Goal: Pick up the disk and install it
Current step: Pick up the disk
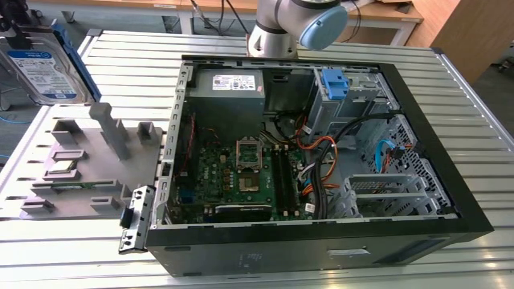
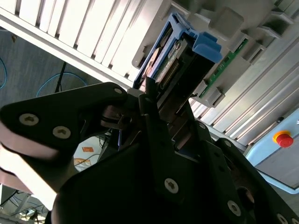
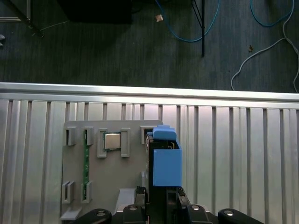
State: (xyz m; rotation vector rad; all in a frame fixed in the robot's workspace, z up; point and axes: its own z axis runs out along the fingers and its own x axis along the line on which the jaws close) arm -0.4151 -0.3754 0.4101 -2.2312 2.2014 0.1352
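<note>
The disk [image 1: 42, 67], a silver drive with a blue-and-white label clipped in a blue plastic frame, hangs in the air at the exterior view's far left, above the grey parts holder [image 1: 88, 174]. My gripper [image 1: 18, 29] is shut on its upper end. In the second wrist view the black fingers [image 2: 150, 100] clamp the disk [image 2: 169, 60] from both sides. The first wrist view looks down the blue frame [image 3: 166, 161], which rises from my gripper [image 3: 161, 198] and stands over the holder's edge [image 3: 135, 186].
An open computer case [image 1: 449, 180] lies on the slatted metal table [image 1: 129, 54], with a blue bracket [image 1: 333, 81] in its drive bay and a grey power supply [image 1: 229, 84]. The holder carries a processor [image 3: 112, 141] and a memory stick [image 3: 85, 163]. Cables lie on the floor [image 3: 187, 28].
</note>
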